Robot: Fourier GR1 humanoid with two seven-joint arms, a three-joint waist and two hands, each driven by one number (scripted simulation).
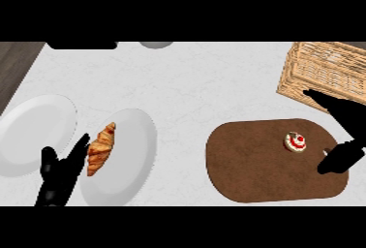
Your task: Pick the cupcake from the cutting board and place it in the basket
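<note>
**Cupcake lies at nine o'clock of the right hand, not yet held**

Nearest the camera, the robot's black right hand (342,156) hangs over the three-o'clock edge of the dark brown rounded wooden cutting board (250,169). Its lower fingers (334,163) sit low at the board's edge, while one long part of it stretches up towards ten o'clock, reaching the corner of the woven wicker basket (325,72). The two parts stand spread apart and clamp on nothing.

Outward from those lower fingers, at about ten o'clock and just beside them, sits the small round cupcake with white icing and a red topping (296,141). A strip of bare board shows between it and the hand. It rests on the upper right part of the board, upright as far as I can tell, and being round it offers no long axis to line up with.

This hand is plainly the nearer one. The coming move, as I judge it, is a short slide towards nine o'clock to bring the open span around the cupcake before closing. After that, the basket lies at twelve o'clock of the cupcake, just beyond the board's edge.

Well apart, at the view's lower left, the black left hand (61,177) rests open, fingers up, over the white round plate (136,131) that carries a golden-brown croissant (101,147); a second white plate (32,131) lies at its nine o'clock.
</note>
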